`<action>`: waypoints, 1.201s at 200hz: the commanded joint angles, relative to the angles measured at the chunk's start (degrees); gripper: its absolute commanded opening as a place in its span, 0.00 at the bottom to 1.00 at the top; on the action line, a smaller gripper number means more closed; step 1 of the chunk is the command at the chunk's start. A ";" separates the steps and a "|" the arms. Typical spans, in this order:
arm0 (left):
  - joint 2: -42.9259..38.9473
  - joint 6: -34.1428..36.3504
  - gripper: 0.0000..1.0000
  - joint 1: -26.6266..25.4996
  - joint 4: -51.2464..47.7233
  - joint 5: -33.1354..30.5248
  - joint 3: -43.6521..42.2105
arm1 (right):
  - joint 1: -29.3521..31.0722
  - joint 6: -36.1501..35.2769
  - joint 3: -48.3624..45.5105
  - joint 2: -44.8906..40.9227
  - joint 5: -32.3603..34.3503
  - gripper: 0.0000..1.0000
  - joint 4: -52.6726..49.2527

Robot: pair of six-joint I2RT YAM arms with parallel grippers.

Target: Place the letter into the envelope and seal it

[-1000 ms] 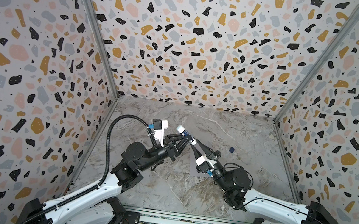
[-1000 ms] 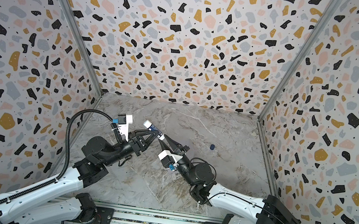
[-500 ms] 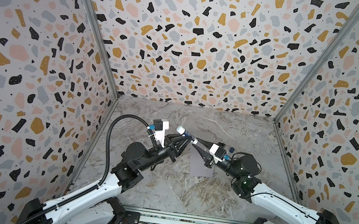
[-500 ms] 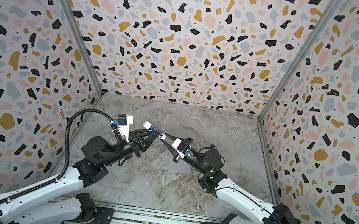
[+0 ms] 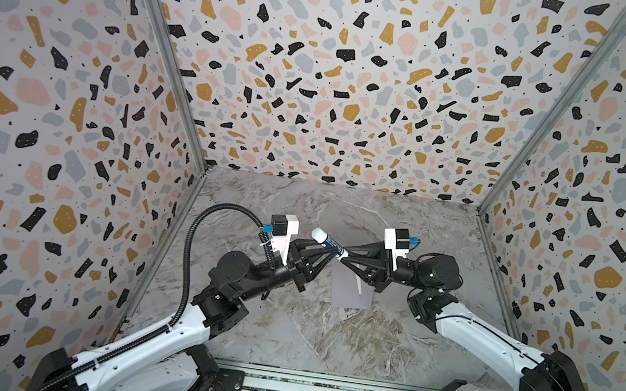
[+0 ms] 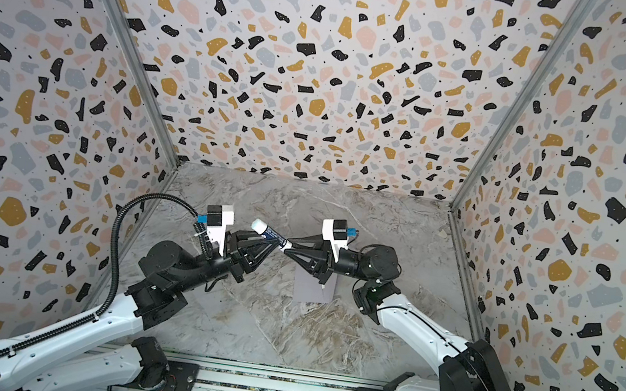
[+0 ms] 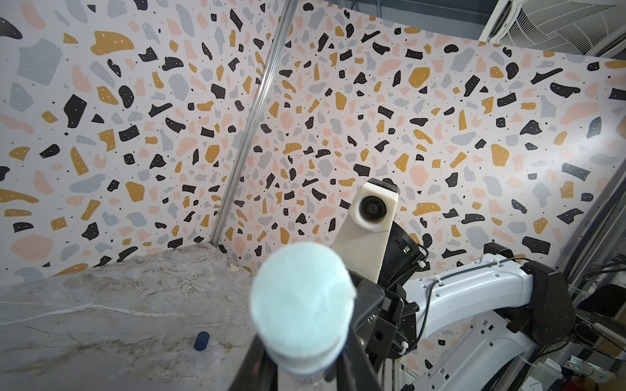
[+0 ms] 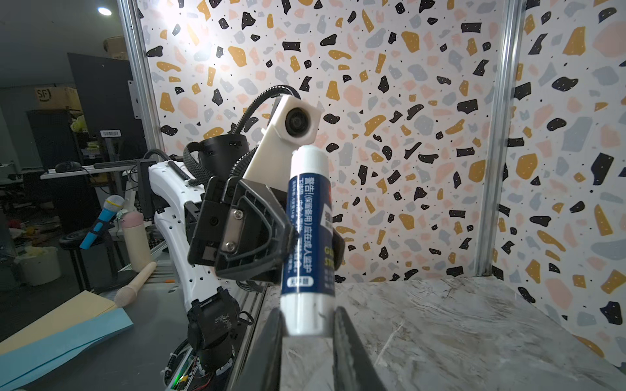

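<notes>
A glue stick (image 5: 328,242) (image 6: 271,234) (image 8: 309,237), white with a dark blue label and its pale tip (image 7: 301,301) bare, hangs in the air between both arms. My left gripper (image 5: 330,251) (image 6: 274,243) (image 8: 313,237) is shut on its labelled middle. My right gripper (image 5: 344,255) (image 6: 288,248) (image 8: 306,325) is shut on its white base end. Below them the grey-lavender envelope (image 5: 346,296) (image 6: 309,290) lies flat on the table, partly covered by the right gripper. The letter is not in view.
A small dark blue cap (image 7: 202,340) lies on the marble table (image 5: 283,326) beyond the grippers. Terrazzo-patterned walls (image 5: 340,83) close in three sides. A metal rail (image 5: 316,390) runs along the front edge.
The right gripper has turned in place while keeping hold of the stick's base. More of the envelope shows. The left arm and the stick barely moved.
</notes>
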 commanded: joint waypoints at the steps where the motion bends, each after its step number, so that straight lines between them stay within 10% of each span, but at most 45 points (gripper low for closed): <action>1: -0.56 0.27 0.00 0.27 3.35 -2.39 -0.35 | 0.07 -0.66 2.10 -1.81 -0.65 0.17 -0.31; 37: 0.51 -4.22 0.00 0.26 2.05 -5.35 1.19 | 5.10 -25.51 -2.07 -8.98 23.03 0.51 -10.57; 77: 1.25 -6.53 0.00 0.27 2.18 -5.00 2.09 | 15.89 -53.63 -8.01 -13.42 47.00 0.56 -7.87; 240: 0.84 -8.50 0.00 0.23 3.07 -3.90 2.11 | 21.94 -62.47 -4.89 -6.75 57.89 0.30 -3.26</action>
